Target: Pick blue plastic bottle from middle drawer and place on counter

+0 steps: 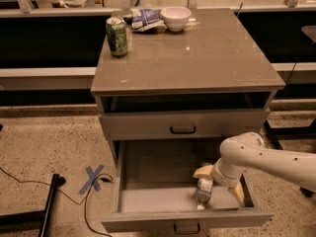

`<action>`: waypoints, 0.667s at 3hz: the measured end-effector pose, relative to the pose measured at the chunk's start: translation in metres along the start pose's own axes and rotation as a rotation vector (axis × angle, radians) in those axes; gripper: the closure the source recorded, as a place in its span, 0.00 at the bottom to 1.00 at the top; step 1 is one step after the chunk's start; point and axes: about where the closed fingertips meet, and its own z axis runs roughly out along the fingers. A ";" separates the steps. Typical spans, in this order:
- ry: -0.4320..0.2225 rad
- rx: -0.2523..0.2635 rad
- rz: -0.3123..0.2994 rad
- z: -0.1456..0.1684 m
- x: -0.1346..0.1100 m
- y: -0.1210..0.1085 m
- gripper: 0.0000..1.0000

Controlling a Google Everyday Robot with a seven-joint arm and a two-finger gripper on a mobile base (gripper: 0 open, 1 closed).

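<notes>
The middle drawer (148,186) is pulled open. The blue plastic bottle (203,191) lies inside it near the front right, cap toward the drawer front. My gripper (220,182) reaches down into the drawer from the right, on a white arm. Its two yellowish fingers are spread apart: one finger (202,171) is over the bottle's back part, the other at the drawer's right side. The bottle lies under the left finger; I cannot tell if they touch. The counter (207,58) is the glossy grey-brown top of the cabinet.
On the counter's back left stand a green soda can (117,36), a snack bag (143,19) and a white bowl (176,17). The upper handled drawer (182,124) is shut. A blue tape cross (94,178), a cable and a black stand leg (47,211) are on the floor to the left.
</notes>
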 end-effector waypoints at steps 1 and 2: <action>-0.054 -0.017 -0.130 0.025 -0.012 -0.004 0.00; -0.091 -0.017 -0.214 0.044 -0.016 -0.010 0.00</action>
